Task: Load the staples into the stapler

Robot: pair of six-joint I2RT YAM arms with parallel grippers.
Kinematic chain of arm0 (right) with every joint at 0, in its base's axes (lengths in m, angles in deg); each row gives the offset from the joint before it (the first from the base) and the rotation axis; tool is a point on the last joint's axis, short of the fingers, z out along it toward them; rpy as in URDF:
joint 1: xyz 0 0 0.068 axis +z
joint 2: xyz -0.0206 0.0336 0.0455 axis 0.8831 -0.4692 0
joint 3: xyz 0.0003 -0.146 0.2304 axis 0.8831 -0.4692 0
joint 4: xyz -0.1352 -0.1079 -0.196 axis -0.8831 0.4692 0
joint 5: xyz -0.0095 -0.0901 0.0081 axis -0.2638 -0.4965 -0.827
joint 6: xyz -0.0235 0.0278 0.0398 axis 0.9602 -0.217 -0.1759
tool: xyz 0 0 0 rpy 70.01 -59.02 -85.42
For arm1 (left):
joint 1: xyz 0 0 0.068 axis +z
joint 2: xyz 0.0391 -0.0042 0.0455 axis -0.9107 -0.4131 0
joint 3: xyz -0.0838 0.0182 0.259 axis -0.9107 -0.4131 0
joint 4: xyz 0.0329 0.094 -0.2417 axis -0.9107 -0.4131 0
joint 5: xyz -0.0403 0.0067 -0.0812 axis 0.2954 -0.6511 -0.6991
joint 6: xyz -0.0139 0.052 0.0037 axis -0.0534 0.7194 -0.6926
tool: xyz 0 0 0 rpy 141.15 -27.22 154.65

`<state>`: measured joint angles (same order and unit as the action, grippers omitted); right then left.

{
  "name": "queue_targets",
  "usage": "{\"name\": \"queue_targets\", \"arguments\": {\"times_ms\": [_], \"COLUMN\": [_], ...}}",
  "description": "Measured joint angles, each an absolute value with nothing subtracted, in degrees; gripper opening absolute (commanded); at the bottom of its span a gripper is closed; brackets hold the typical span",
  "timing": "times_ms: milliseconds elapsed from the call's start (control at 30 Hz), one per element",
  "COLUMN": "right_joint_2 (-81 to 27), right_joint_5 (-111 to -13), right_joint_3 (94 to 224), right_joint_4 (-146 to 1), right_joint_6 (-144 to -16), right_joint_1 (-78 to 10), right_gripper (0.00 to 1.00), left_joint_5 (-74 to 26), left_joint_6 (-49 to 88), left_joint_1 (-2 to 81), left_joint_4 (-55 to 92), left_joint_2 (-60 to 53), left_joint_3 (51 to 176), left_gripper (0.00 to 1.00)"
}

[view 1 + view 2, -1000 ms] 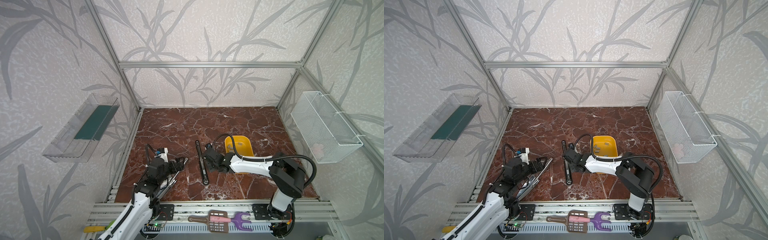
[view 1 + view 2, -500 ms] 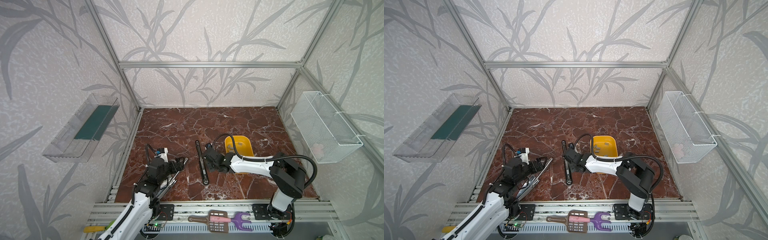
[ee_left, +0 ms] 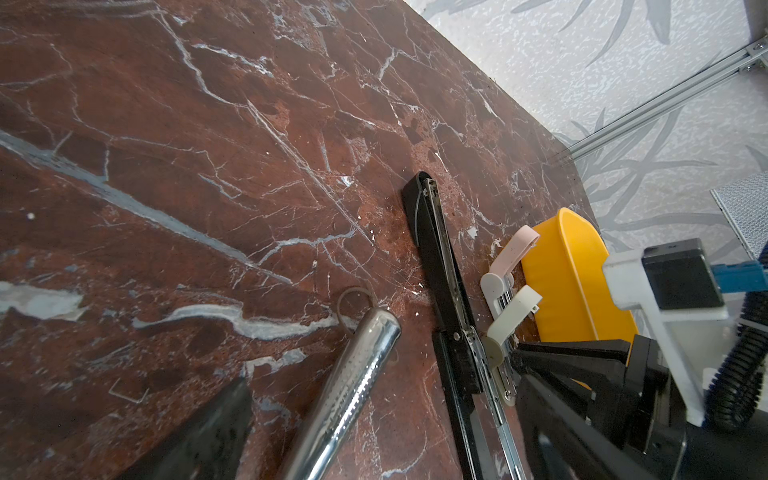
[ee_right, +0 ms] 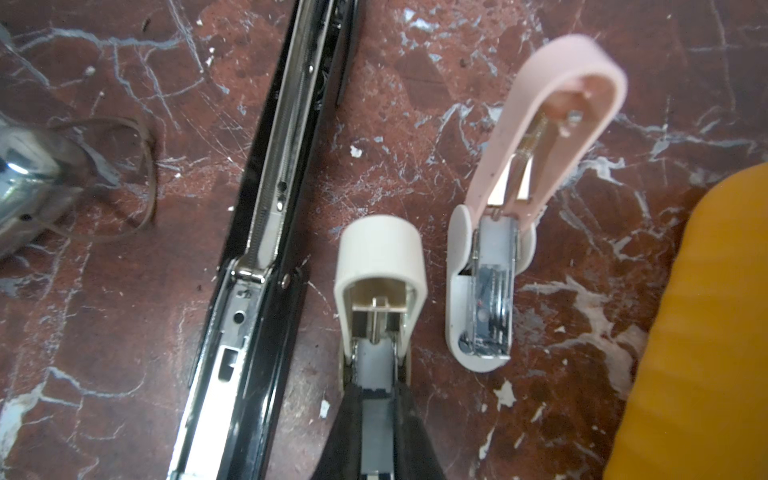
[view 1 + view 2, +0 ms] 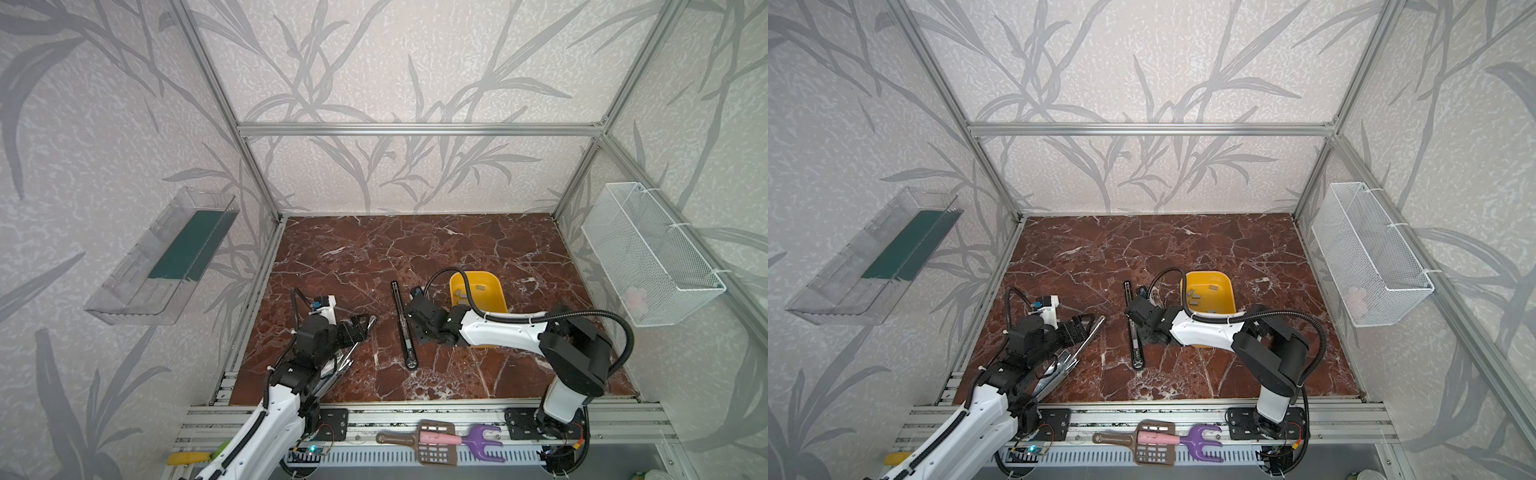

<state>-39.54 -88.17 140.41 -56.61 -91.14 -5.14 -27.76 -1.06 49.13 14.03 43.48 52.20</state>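
Observation:
A small cream stapler [image 4: 380, 249] lies open on the marble, its lid raised. My right gripper [image 4: 376, 390] is shut on a thin grey strip of staples [image 4: 376, 415] that lies along this stapler's channel. Beside it sits an open pink stapler [image 4: 552, 104]. More staples [image 5: 1194, 295] lie in the yellow bin [image 5: 496, 291]. A long black stapler [image 5: 404, 328] lies opened flat just left of the right gripper [image 5: 411, 322]. My left gripper [image 3: 374, 440] stands open over a chrome stapler [image 3: 353, 382], and its one clearly visible finger [image 3: 216, 428] is apart from it.
A brown rubber band [image 3: 353, 299] lies at the chrome stapler's tip. A single loose staple [image 3: 129, 392] lies on the marble. On the walls hang a wire basket [image 5: 648, 266] at the right and a clear shelf [image 5: 166, 262] at the left. Plastic tools [image 5: 436, 440] lie on the front rail.

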Motion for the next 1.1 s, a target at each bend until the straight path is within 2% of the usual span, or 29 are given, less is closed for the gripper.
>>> {"name": "queue_targets", "arguments": {"times_ms": [1100], "right_joint_2": [-39.36], "right_joint_5": [-88.43], "right_joint_3": [140.96], "right_joint_4": [-56.56], "right_joint_6": [-91.12], "right_joint_1": [-5.25], "right_gripper": [0.07], "left_joint_5": [-27.76], "left_joint_6": [-1.06], "left_joint_1": [49.09], "left_joint_4": [14.03], "left_joint_2": [43.48], "left_joint_3": [52.2], "left_gripper": [0.99]}}
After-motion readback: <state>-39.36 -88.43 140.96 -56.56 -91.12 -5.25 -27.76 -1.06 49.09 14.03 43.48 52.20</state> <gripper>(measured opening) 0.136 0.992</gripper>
